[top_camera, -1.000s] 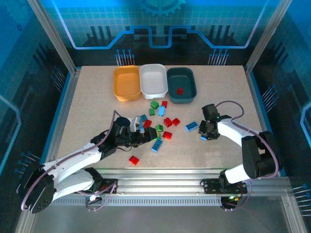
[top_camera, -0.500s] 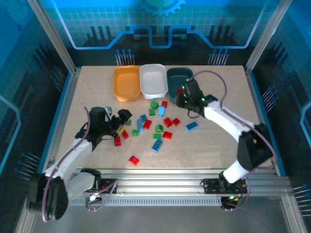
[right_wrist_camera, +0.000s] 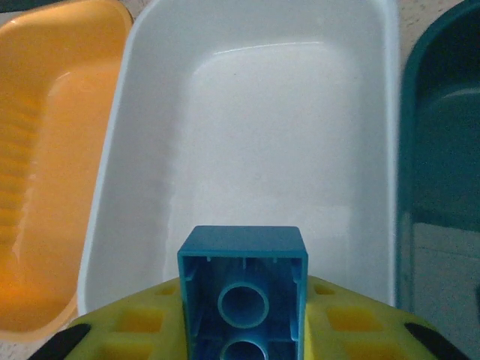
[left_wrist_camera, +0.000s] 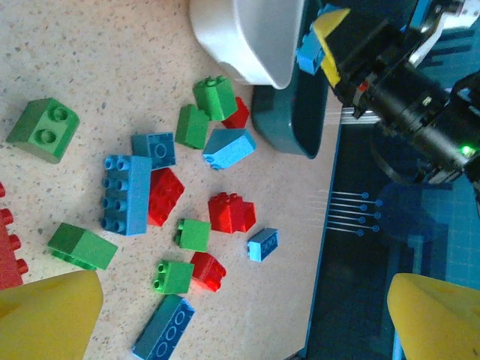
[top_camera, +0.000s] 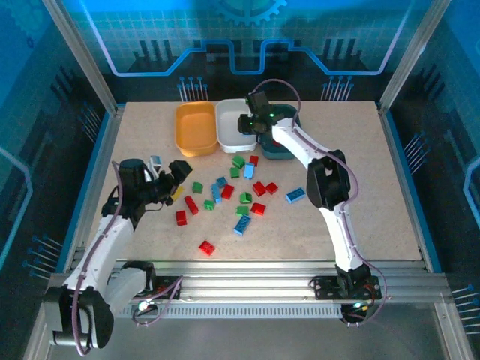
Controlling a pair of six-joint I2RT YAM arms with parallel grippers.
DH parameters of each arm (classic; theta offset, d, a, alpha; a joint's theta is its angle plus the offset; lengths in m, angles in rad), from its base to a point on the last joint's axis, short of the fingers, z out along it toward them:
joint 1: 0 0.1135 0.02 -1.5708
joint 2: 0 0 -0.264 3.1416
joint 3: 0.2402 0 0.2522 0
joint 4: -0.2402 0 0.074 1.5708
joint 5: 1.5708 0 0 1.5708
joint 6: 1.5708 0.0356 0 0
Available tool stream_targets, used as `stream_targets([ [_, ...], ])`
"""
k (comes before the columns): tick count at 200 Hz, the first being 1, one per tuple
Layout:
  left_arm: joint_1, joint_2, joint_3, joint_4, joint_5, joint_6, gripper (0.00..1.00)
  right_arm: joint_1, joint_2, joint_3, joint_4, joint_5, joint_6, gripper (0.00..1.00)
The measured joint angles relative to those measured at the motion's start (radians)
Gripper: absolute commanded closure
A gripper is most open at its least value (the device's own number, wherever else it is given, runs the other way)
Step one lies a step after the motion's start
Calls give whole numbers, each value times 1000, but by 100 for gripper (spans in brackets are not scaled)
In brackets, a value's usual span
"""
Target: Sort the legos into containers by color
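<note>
Your right gripper (top_camera: 250, 124), low at the table's right side a second ago, has swung to the back and now hangs over the white tray (right_wrist_camera: 255, 112). Its jaws are closed narrowly on a blue brick (right_wrist_camera: 242, 292), so blue looks bound for white. Your left gripper (top_camera: 169, 174) has drawn back left of the pile, jaws fully apart and empty. One red lego is already in the dark teal tray; the other legos (top_camera: 232, 195) lie scattered mid-table before the orange-yellow tray (top_camera: 193, 131) and dark teal tray (top_camera: 296, 139), on a speckled beige board (top_camera: 360, 187) inside a metal frame (top_camera: 300, 270) with blue-lit patterned walls (top_camera: 337, 45).
</note>
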Motion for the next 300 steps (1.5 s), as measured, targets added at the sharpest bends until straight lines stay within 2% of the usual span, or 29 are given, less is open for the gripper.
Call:
stream_targets([
  [38, 0, 31, -8, -4, 27, 7, 1, 1, 37, 59, -74, -13, -27, 36],
  [75, -29, 8, -14, -40, 5, 23, 1, 12, -136, -137, -64, 2, -47, 35],
  [92, -129, -7, -13, -87, -70, 45, 1, 26, -305, -332, -10, 18, -47, 35],
  [126, -431, 33, 8, -191, -277, 87, 8, 68, -660, -758, 98, 56, -34, 35],
  [144, -507, 88, 28, -250, -393, 96, 10, 79, -771, -943, 130, 79, -23, 35],
  [170, -520, 175, 35, -280, -516, 108, 24, 77, -821, -1133, 134, 112, -20, 35],
  [185, -521, 249, 55, -283, -548, 127, 32, 77, -822, -1187, 133, 122, -20, 36],
  [235, -590, 482, 184, -272, -634, 194, 34, 66, -822, -1213, 175, 121, -20, 36],
  [281, -592, 626, 257, -286, -755, 221, 34, 46, -850, -1227, 215, 99, -20, 36],
  [300, -592, 669, 291, -283, -781, 246, 40, 34, -866, -1240, 224, 93, -19, 37],
])
